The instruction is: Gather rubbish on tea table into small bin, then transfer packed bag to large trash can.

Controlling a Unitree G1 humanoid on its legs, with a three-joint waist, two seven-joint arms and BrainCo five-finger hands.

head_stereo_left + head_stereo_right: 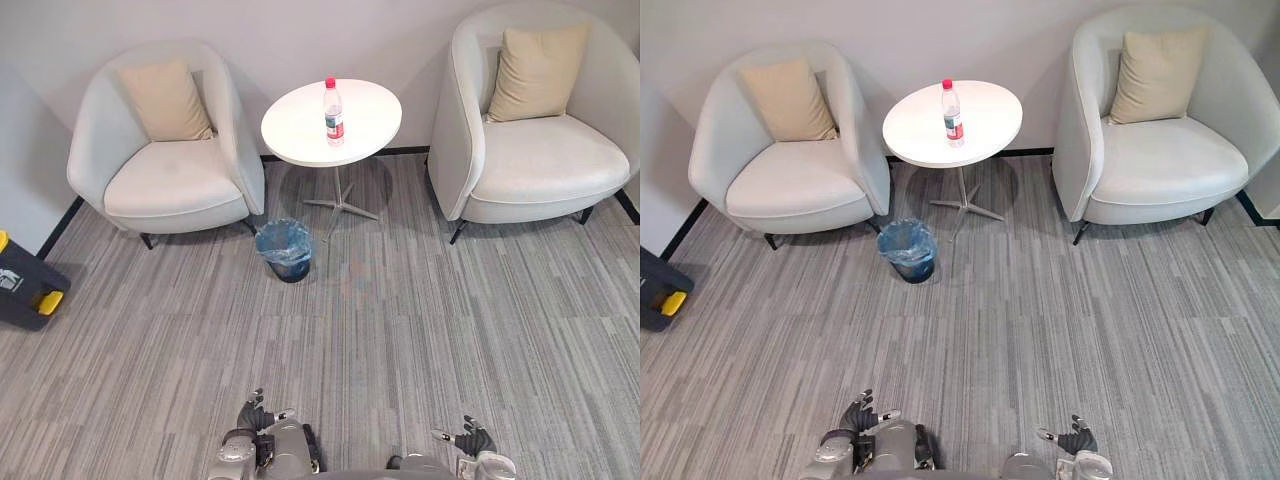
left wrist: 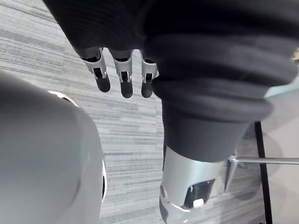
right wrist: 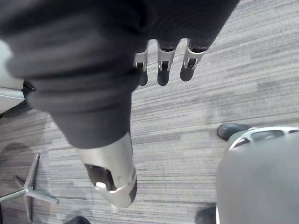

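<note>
The round white tea table (image 1: 300,135) stands against the pale wall (image 1: 300,30) on a thin metal post with a star-shaped foot (image 1: 341,205), and the one thing on its top is a clear plastic bottle (image 1: 334,113) with a red cap and red label, upright, near the table's middle. On the floor just in front of the table, toward my left of its foot, sits the small bin (image 1: 285,249), dark, lined with a blue bag whose edge is folded over the rim. A pale armchair (image 1: 170,185) stands on the left of the table and another (image 1: 540,165) on its right, each with a tan cushion propped against its back. Grey striped carpet (image 1: 420,320) runs from under the table all the way to me, and a black skirting strip lines the foot of the wall behind the table. Far to the left of the table, the large black trash can with yellow parts (image 1: 25,288) stands on the carpet. My left hand (image 1: 256,412) and my right hand (image 1: 470,437) hang well apart from the table, above bare carpet on its near side; in both wrist views the fingers (image 2: 122,77) point straight and loose, open and holding nothing.
</note>
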